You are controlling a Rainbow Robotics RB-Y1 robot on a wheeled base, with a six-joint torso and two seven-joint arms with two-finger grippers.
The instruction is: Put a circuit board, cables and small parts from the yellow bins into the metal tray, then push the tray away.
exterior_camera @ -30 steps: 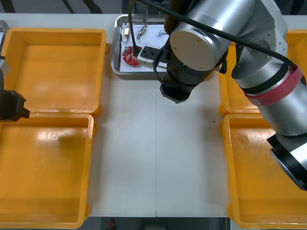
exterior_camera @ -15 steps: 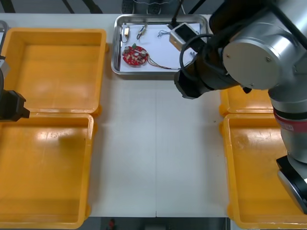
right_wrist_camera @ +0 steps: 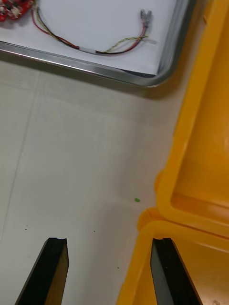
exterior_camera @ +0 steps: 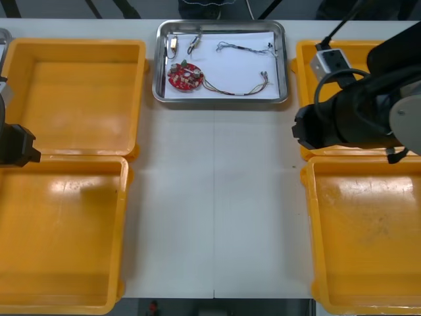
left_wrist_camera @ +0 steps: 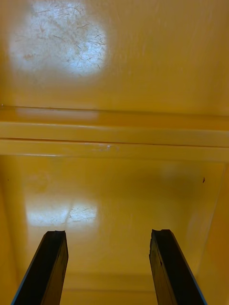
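Left gripper [left_wrist_camera: 109,233]: fingers wide apart, empty, over the left bins [exterior_camera: 72,99], frame's left edge.
Right gripper [right_wrist_camera: 109,240]: fingers spread, empty, above the table [exterior_camera: 217,197] beside the right bins [exterior_camera: 368,237].
Tray [exterior_camera: 220,101]: top centre; holds a red board [exterior_camera: 184,76], cables [right_wrist_camera: 95,51] and small parts [exterior_camera: 173,44].

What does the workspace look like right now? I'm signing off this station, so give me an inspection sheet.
Surface: light table, seam line down its middle.
Job's things: metal tray at far edge holds red circuit board and small metal parts; yellow bins show bare floors.
Clutter: green speck on table.
End effectors: right end effector open, beside right bins; left end effector open, over left bins.
Cables: red and yellow cable, thin cable, both in tray.
Surroundings: dark legs beyond table's far edge.
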